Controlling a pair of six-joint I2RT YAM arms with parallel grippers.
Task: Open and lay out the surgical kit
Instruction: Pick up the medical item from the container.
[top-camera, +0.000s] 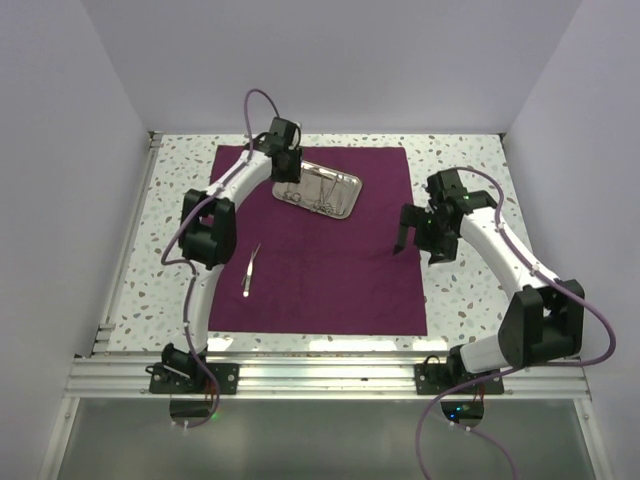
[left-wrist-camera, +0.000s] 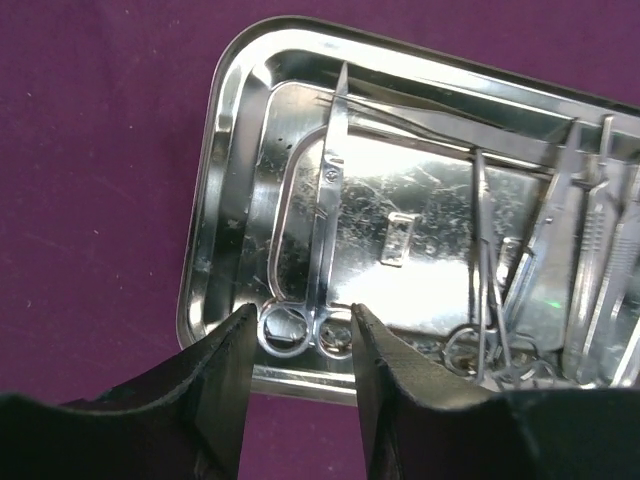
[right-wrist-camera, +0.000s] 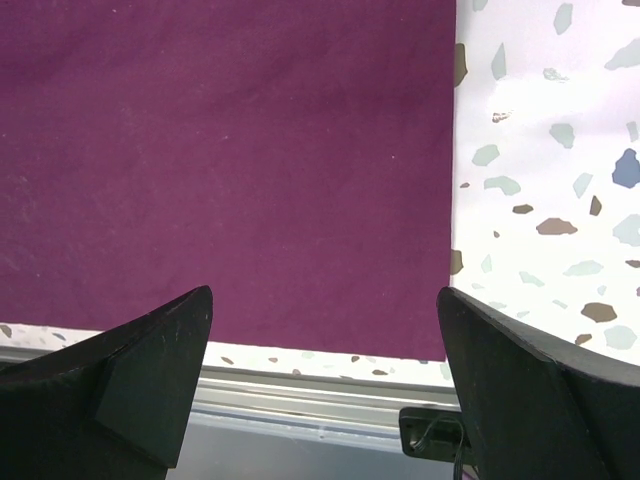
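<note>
The plum cloth (top-camera: 330, 280) of the surgical kit lies spread flat on the table. Near its far edge sits the shiny steel tray (top-camera: 355, 183), whose rim (left-wrist-camera: 200, 260) fills the left wrist view. My left gripper (top-camera: 287, 178) hangs over the tray's left end. Its jaws (left-wrist-camera: 303, 322) are open, and the ring handles of the silver scissors (left-wrist-camera: 328, 200) lie in the tray between the fingertips. More ring-handled instruments (left-wrist-camera: 482, 290) lie at the tray's right. A pair of tweezers (top-camera: 249, 270) rests on the cloth's left. My right gripper (top-camera: 415, 242) (right-wrist-camera: 325, 295) stands wide open and empty over the cloth's right edge.
White speckled tabletop (right-wrist-camera: 560, 150) borders the cloth on all sides. An aluminium rail (top-camera: 320, 375) runs along the near edge, with both arm bases bolted to it. White walls enclose the left, right and back.
</note>
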